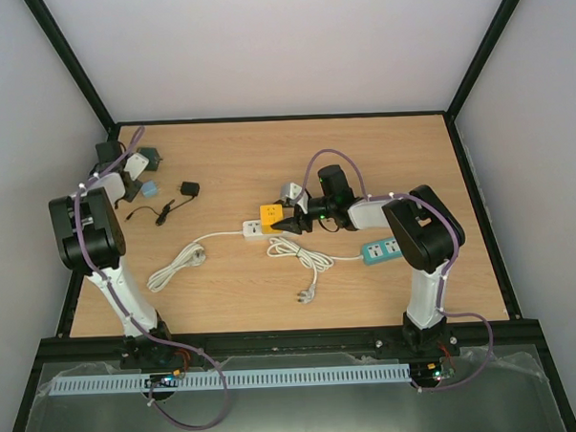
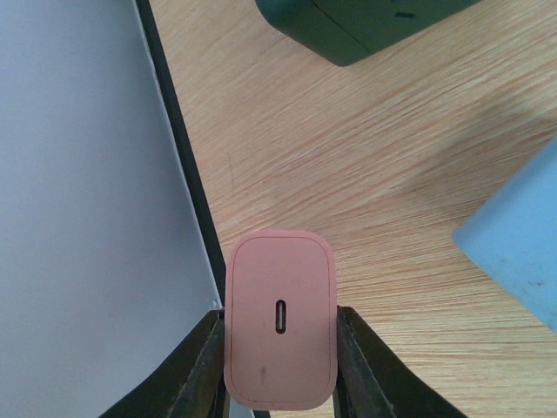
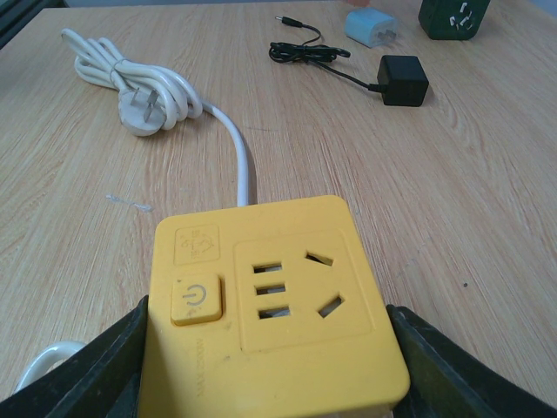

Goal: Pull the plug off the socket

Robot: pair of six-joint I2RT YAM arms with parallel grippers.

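Right wrist view crops the yellow socket at bottom and the green block at top.

Bright, even, diffuse light; shadows soft, faint on wooden surface. Left wrist view: pink charger sharp, blue block and dark green box blurred. Right wrist view: far end softer.

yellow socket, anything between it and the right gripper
Nothing visible: the right gripper clamps the yellow socket at both sides, its holes empty. The left gripper holds the pink plug, far off by the wall.
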